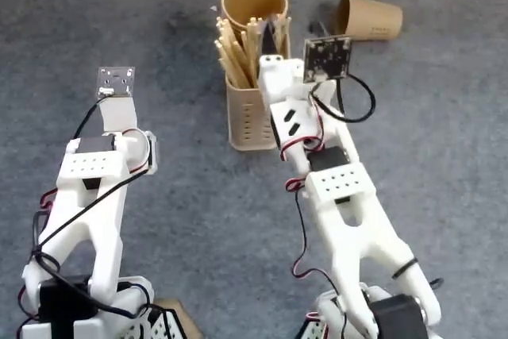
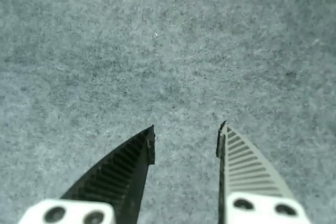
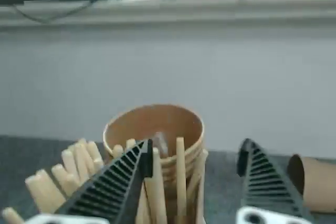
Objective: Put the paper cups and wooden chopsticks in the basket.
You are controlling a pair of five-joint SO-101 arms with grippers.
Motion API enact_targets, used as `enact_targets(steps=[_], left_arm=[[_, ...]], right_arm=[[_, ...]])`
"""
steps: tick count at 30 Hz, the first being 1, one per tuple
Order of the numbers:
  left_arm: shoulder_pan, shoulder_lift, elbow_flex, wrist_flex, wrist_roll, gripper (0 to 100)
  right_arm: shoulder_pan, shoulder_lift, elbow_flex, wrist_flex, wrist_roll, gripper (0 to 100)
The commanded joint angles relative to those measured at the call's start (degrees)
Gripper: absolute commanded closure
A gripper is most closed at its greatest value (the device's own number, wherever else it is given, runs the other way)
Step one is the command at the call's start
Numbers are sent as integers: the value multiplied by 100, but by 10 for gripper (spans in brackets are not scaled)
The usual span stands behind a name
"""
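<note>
A tall beige perforated basket [image 1: 250, 121] stands at the table's middle back, packed with wooden chopsticks [image 1: 236, 53]. An upright brown paper cup [image 1: 254, 4] rises at its far end, chopsticks leaning on it. A second paper cup [image 1: 369, 17] lies on its side to the right of the basket. My right gripper [image 1: 274, 41] hangs open just above the basket; in its wrist view the gripper [image 3: 197, 150] frames the upright cup [image 3: 155, 129], with chopsticks [image 3: 79, 169] and the lying cup [image 3: 310, 182] to either side. Far from the basket, my left gripper [image 2: 186, 135] is open over bare carpet.
Grey carpet [image 1: 182, 196] covers the table. A pale wall [image 3: 168, 66] runs along the back edge just behind the cups. Both arm bases stand at the front edge.
</note>
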Motion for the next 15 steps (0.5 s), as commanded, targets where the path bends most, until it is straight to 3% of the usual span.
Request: enact_targets(steps=[1,5,8,11,15], left_arm=[[48,-154,-40,-79,26,796],[48,-154,-40,-79,26,796],[48,-154,-31,-79,26,796],[48,-154,-22,-79,26,796],[57,-154,-22,-79,26,796]], right_arm=[[40,-804,-321,1165,-193,685],[84,-1640,-1130,2818,-1187,814],[295,-1938,-1956,4418,-1345,926],[796,-1938,-2607,5376,-1336,922],[971,-1736,-2440,6598,-484,865]])
